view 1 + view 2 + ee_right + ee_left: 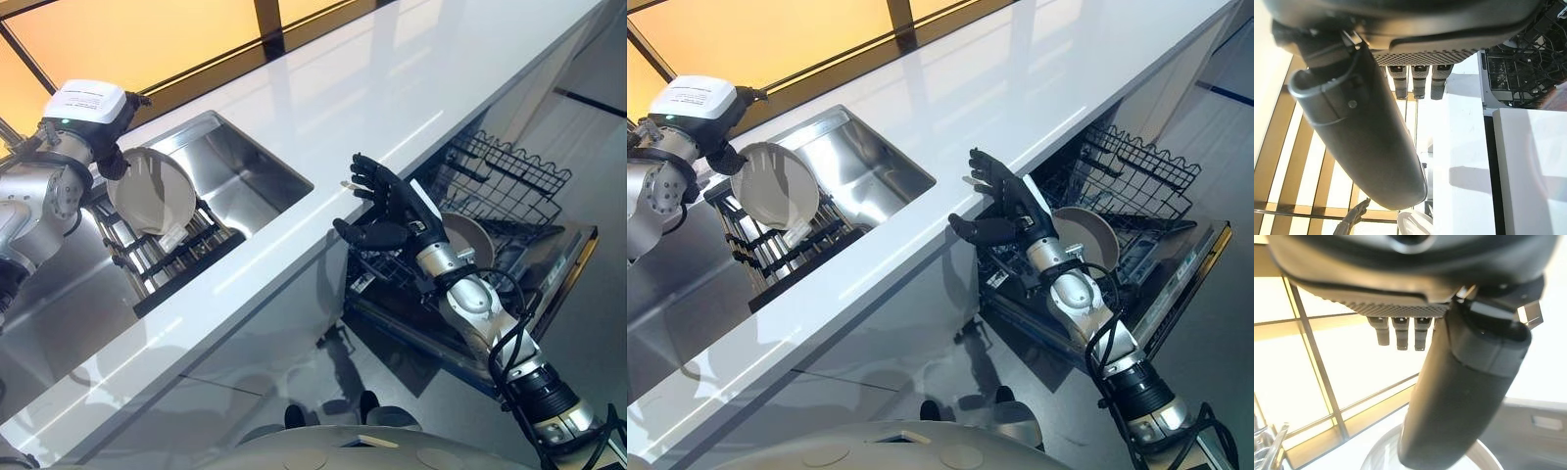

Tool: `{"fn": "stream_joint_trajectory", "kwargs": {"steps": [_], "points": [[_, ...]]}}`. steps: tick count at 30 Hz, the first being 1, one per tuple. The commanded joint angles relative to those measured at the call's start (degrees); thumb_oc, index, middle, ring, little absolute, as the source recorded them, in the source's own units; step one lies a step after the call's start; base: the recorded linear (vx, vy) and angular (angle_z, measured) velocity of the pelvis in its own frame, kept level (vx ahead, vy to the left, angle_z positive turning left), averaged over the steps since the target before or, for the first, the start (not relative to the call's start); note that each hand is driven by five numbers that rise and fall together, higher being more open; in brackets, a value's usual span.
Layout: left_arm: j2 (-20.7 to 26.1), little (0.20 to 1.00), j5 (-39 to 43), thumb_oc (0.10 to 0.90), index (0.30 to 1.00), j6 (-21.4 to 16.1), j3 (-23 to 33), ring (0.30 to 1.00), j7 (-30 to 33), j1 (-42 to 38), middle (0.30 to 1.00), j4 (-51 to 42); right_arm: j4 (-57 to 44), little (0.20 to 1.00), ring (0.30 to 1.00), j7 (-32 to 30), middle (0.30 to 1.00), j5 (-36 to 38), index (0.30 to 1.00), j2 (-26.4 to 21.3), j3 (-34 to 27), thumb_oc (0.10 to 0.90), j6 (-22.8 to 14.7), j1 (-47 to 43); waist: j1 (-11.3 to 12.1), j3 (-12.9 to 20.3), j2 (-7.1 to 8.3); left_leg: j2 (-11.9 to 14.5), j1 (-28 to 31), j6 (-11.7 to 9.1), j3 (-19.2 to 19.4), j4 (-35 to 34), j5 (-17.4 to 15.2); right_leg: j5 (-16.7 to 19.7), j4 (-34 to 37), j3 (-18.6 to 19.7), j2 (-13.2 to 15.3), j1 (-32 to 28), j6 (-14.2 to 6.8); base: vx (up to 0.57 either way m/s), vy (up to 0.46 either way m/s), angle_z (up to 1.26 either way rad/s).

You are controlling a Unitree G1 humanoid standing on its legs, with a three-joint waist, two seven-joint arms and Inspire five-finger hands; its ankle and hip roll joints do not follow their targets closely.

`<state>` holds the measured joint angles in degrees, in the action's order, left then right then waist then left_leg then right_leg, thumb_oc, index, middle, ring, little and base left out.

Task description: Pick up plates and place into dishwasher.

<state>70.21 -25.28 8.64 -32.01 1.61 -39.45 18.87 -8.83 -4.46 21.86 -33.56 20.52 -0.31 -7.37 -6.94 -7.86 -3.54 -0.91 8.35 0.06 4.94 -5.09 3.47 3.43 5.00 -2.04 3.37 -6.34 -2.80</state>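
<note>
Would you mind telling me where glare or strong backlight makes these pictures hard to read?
Left eye view: warm orange light fills the window, and the white counter mirrors it in pale streaks. Right eye view: the steel sink shines, while the plate in the left hand reads clearly. Left wrist view: bright panes leave the thumb a dark silhouette. Right wrist view: the counter washes out.

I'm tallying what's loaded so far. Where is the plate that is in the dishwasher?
In the eye views, the plate stands in the dishwasher rack right of the sink, just behind the right hand.

Left hand (110, 162) fingers hidden behind plate (152, 193); rack (171, 257) partly covered.
</note>
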Motion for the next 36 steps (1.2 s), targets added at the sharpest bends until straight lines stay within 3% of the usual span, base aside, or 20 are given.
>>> {"fn": "stream_joint_trajectory", "kwargs": {"steps": [1, 15, 22, 29, 36], "points": [[3.4, 0.900, -2.6, 0.800, 0.900, 2.6, 0.7, 0.900, 4.6, -13.5, 0.900, 4.0, 2.3, 0.900, 0.900, 0.6, 0.900, 0.2, 0.900, -2.2, 3.5, 0.800, 1.5, 2.1, 0.9, 2.5, -0.08, -4.7, -1.2, 0.8, 0.6, 0.9, -4.2, -2.3, -2.7, 0.0, -1.2, 1.5, -3.5, 0.05, -0.006, -0.02], [-0.4, 0.900, -5.3, 0.800, 0.900, 6.2, -1.7, 0.900, -9.8, -12.5, 0.900, 4.6, 1.5, 0.900, 0.900, -0.1, 0.900, 0.2, 0.900, -1.8, 4.4, 0.800, 3.8, 1.5, -0.4, 1.1, -0.94, -5.0, -1.1, 1.3, 1.0, 1.3, -4.6, -3.0, -4.4, 0.9, -1.3, 2.3, -3.5, 0.06, -0.003, -0.01], [-2.1, 0.900, -5.3, 0.800, 0.900, 7.6, -2.3, 0.900, -6.3, -12.9, 0.900, 7.5, 1.4, 0.900, 0.900, -0.4, 0.900, -0.2, 0.900, -2.0, 4.7, 0.800, 4.1, 1.7, -1.3, 0.0, -1.25, -5.0, -1.6, 1.5, 1.8, 2.2, -4.9, -3.2, -5.3, 1.5, -1.3, 3.0, -3.5, 0.06, 0.013, -0.08], [-2.8, 0.900, -5.2, 0.800, 0.900, 9.4, -4.5, 0.900, 1.8, -16.1, 0.900, 10.2, 1.8, 0.900, 0.900, -0.1, 0.900, 0.2, 0.900, -2.9, 5.0, 0.800, 3.5, 2.2, -2.2, -0.8, -1.09, -5.1, -2.4, 1.7, 2.3, 2.9, -5.0, -3.1, -5.7, 2.7, -1.5, 3.9, -3.6, 0.06, 0.012, -0.06], [-2.7, 0.900, -7.2, 0.800, 0.900, 10.6, -5.3, 0.900, 3.0, -17.0, 0.900, 11.8, 1.8, 0.900, 0.900, -0.1, 0.900, 0.2, 0.900, -3.2, 4.8, 0.800, 3.3, 2.9, -2.9, -1.7, -1.00, -5.2, -3.0, 1.7, 2.8, 3.4, -5.2, -2.8, -6.0, 3.6, -1.6, 4.6, -3.7, 0.04, 0.007, -0.08]]}}
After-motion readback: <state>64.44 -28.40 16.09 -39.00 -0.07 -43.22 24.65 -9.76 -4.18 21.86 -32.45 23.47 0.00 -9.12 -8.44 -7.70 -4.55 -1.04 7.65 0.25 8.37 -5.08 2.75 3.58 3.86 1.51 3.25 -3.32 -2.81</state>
